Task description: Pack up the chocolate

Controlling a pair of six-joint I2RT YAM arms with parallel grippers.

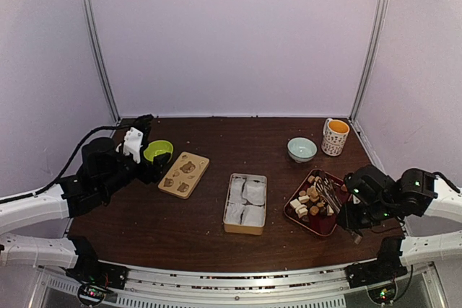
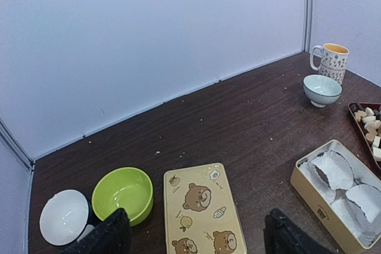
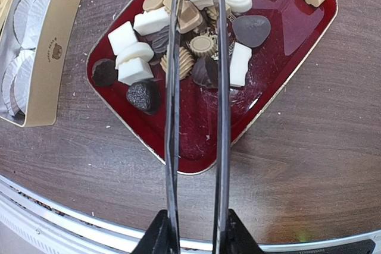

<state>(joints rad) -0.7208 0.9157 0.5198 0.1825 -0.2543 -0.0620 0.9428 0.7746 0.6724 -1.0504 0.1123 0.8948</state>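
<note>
The chocolate (image 3: 140,57) lies as several white, tan and dark pieces on a red tray (image 3: 286,34), also seen from above as chocolate (image 1: 310,200). My right gripper (image 3: 195,229) is shut on a pair of long metal tongs (image 3: 172,123). The tong arms reach over the tray and straddle the pile, and their tips run to the view's top edge. Whether they pinch a piece I cannot tell. My left gripper (image 2: 196,236) hangs open and empty near the bear-printed lid (image 2: 199,209). The tan tin (image 1: 245,203) holds white paper liners.
A green bowl (image 2: 123,193) and a white bowl (image 2: 63,217) sit left of the lid. A pale blue bowl (image 1: 302,148) and a flowered mug (image 1: 335,136) stand at the back right. The table's front rail runs close in front of the tray.
</note>
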